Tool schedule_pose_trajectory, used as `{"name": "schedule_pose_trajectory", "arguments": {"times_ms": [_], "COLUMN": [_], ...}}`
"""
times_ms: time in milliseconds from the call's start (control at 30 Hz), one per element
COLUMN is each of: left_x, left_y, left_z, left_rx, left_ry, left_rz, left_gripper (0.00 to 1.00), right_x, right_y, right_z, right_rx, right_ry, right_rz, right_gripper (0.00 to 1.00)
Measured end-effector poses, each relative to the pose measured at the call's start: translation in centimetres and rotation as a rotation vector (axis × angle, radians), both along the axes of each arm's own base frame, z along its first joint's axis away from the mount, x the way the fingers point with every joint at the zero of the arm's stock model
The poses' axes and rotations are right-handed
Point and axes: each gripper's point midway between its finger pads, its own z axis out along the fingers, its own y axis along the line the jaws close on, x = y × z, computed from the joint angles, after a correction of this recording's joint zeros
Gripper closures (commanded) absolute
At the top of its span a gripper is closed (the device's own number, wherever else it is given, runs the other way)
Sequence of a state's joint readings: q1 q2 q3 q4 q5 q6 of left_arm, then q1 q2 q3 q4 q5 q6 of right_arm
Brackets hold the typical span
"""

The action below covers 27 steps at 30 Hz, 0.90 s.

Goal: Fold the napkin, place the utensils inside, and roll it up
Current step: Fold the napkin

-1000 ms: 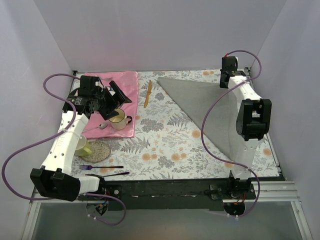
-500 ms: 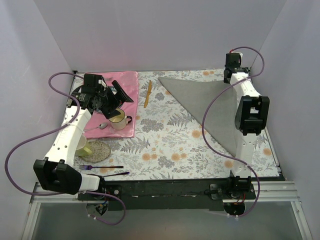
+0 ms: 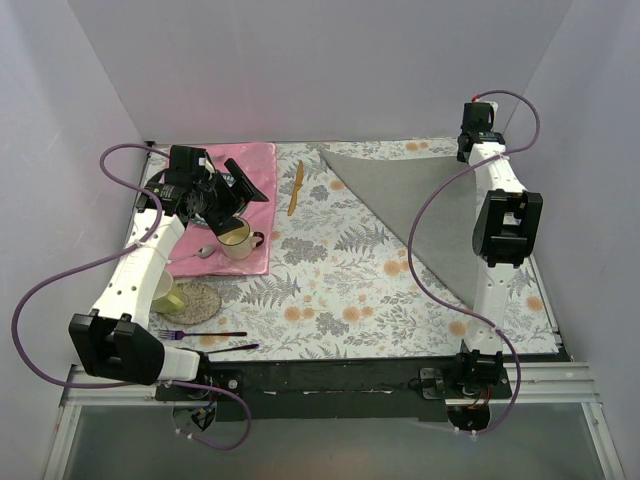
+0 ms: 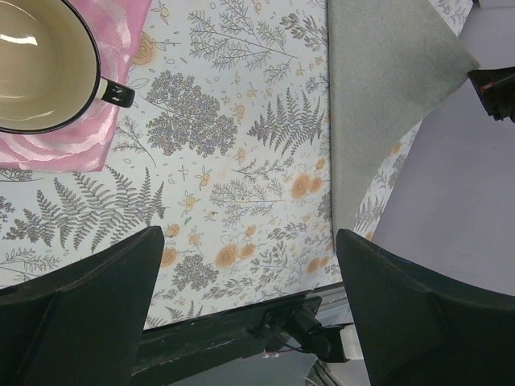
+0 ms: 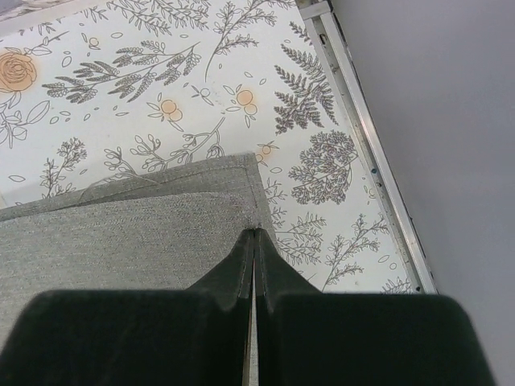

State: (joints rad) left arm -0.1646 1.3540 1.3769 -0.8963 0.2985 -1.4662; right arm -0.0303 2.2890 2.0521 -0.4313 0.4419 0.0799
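Grey napkin [image 5: 121, 233] corner pinched in my right gripper [image 5: 254, 239], jaws closed; it lies triangular, far right. My left gripper [image 4: 249, 241] stands wide, empty. Folding step, I judge; next, lay the corner squarely, then fetch the wooden utensil [image 3: 297, 186].

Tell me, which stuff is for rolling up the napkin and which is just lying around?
For the job: grey napkin, orange-tan wooden utensil, purple-handled fork, thin black utensil.
Just lying about: pink placemat, cream cup.
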Motion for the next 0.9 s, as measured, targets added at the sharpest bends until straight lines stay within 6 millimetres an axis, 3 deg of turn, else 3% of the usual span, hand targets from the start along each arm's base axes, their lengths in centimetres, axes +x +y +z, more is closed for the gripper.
{"name": "schedule_pose_trajectory", "arguments": {"times_ms": [733,900], "left_x": [0.2,0.2], "left_y": [-0.1,-0.2], "left_z": [0.2,0.2], "left_rx": [-0.011,-0.013], "left_ry": [-0.007,-0.006], "left_rz": [0.005,0.004], "left_gripper": [0.12,0.12], "right_x": [0.4,0.5], "right_y": [0.5,0.5], "right_z": [-1.8,-3.4], "right_rx": [0.044,0.046], "right_ry": [0.018,0.039], "right_rz": [0.036,0.035], "right_gripper": [0.99,0.99]}}
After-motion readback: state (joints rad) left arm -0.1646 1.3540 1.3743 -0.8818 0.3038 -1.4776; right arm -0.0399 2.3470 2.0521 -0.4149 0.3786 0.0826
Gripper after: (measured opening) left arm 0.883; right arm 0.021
